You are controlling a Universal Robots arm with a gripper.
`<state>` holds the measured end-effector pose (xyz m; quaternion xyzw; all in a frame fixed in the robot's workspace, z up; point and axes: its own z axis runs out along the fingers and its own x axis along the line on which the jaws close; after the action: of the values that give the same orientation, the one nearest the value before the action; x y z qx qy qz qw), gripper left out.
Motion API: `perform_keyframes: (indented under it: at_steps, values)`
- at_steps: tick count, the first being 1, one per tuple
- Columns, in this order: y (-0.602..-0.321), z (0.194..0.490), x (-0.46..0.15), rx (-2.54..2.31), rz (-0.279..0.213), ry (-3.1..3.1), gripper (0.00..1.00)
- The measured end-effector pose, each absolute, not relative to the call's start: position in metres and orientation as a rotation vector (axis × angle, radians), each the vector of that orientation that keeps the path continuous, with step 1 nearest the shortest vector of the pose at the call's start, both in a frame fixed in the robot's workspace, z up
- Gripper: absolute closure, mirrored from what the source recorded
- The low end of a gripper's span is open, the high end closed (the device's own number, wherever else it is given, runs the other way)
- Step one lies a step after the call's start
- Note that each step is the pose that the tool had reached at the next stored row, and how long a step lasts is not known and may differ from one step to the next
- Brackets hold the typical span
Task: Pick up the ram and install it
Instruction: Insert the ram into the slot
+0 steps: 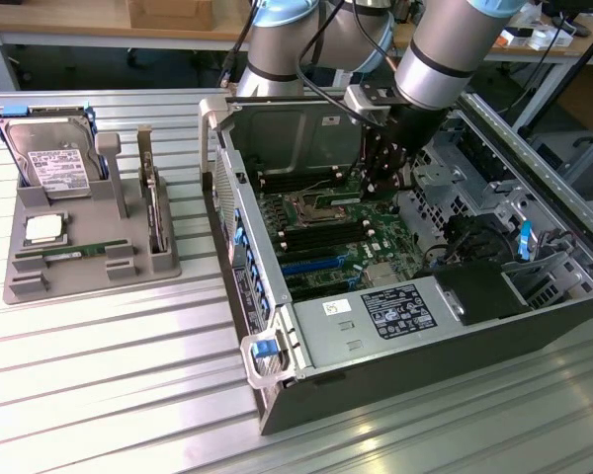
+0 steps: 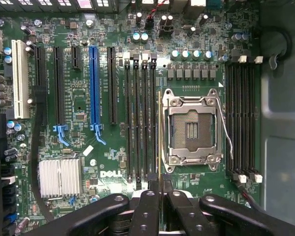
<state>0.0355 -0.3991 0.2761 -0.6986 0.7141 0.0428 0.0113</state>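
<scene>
Ribbed metal table (image 1: 99, 395) under the open PC case (image 1: 277, 395); my tool (image 2: 160, 196) was clamped on the ram (image 2: 160, 137), edge-on, long axis parallel to the memory slots (image 2: 140, 118) right beside it.

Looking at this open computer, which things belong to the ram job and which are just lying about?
In the job:
the ram, seen edge-on
the end effector, shut on it
the memory slots on the motherboard

Lying about:
the hard drive
the CPU chip
a green stick, all three on the grey tray
</scene>
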Motion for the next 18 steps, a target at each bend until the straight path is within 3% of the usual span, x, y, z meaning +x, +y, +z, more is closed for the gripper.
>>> perform_keyframes:
  at_steps: [18]
  values:
    - [-0.3991, 0.2689, 0.0282, -2.179, 0.134, 2.228, 0.88]
